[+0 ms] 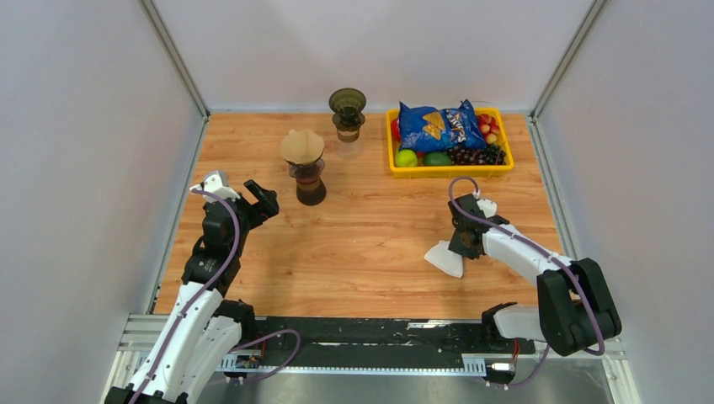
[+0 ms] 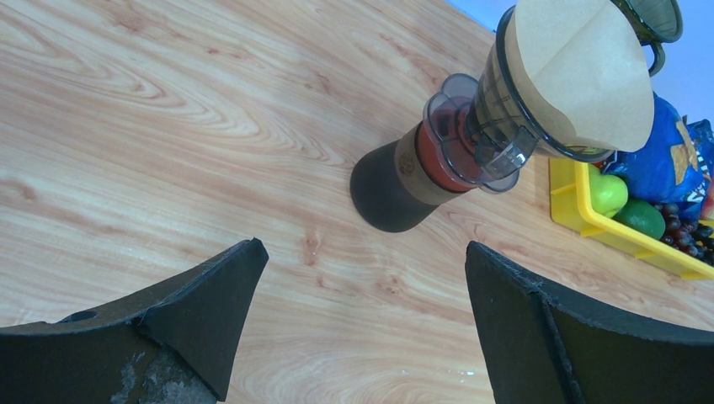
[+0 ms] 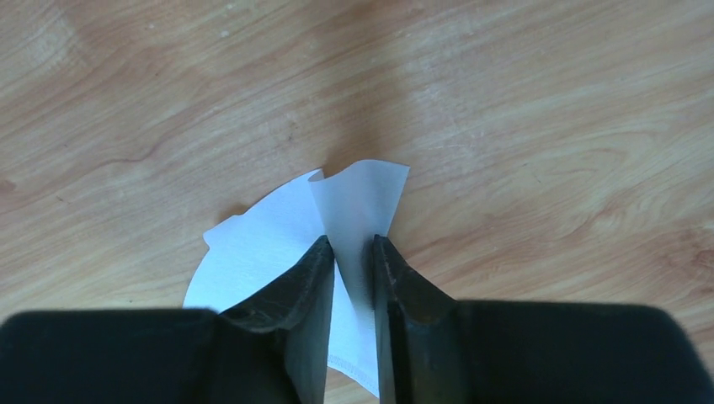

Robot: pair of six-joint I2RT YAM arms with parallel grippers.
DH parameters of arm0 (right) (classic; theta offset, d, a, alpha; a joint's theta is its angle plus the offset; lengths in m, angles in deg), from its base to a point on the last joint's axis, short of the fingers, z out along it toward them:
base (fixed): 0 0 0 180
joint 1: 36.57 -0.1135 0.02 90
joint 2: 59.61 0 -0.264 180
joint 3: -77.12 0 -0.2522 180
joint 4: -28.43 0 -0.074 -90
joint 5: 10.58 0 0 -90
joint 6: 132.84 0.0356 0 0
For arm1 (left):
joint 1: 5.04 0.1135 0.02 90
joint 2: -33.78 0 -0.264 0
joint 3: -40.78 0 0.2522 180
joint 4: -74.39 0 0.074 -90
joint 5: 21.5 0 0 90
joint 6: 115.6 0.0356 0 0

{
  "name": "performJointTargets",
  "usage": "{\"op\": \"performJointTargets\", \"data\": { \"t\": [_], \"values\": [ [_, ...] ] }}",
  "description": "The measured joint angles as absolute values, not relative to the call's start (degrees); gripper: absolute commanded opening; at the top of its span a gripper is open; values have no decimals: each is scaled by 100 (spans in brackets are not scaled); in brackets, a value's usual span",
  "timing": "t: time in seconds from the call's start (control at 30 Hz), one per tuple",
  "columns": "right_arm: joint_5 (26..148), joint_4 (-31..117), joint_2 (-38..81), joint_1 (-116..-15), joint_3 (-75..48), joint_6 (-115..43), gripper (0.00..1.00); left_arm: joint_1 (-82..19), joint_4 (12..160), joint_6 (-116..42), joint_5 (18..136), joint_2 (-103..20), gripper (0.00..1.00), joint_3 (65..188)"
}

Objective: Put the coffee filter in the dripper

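Your left hand (image 2: 362, 252) hangs with fingers spread wide; your right hand (image 3: 352, 244), arm stretched low, pinches the white filter (image 3: 253, 252)

Top ext. cam: high, near-edge side, looks down on whole tabletop (image 1: 370, 244). L wrist cam: close, low, faces dripper (image 2: 497, 126), shared w/ top. R wrist cam: v. close, straight down at tabletop.
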State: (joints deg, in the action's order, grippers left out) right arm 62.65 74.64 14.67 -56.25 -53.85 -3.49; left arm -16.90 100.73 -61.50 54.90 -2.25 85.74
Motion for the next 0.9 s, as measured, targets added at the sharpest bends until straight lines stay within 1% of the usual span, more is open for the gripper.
{"op": "performJointTargets", "data": {
  "t": [0.07,0.1,0.23,0.33,0.63,0.77,0.9],
  "values": [
    [6328,7385,1461,-5625,-5389,-382,15,-1690,10073,-6150,5490,-225,100,8574],
    [6374,7346,1447,-5625,-5394,-423,14,-1690,10073,-6150,5490,-225,100,8574],
    [6804,7046,1100,-5630,-5507,-627,13,-1690,10073,-6148,5514,-188,100,8574],
    [7176,6762,591,-5630,-5544,-775,9,-1690,10075,-6144,5568,-105,100,8574],
    [8055,5982,-620,-5630,-5542,-885,11,-1690,10263,-6131,5595,562,100,8574],
    [8109,5785,-1097,-5636,-5540,-430,11,-1690,10313,-6179,5859,1052,100,8574],
    [7913,5514,-1484,-5698,-5542,263,10,-1690,10283,-6327,6250,1583,100,8578]
  ]
}}
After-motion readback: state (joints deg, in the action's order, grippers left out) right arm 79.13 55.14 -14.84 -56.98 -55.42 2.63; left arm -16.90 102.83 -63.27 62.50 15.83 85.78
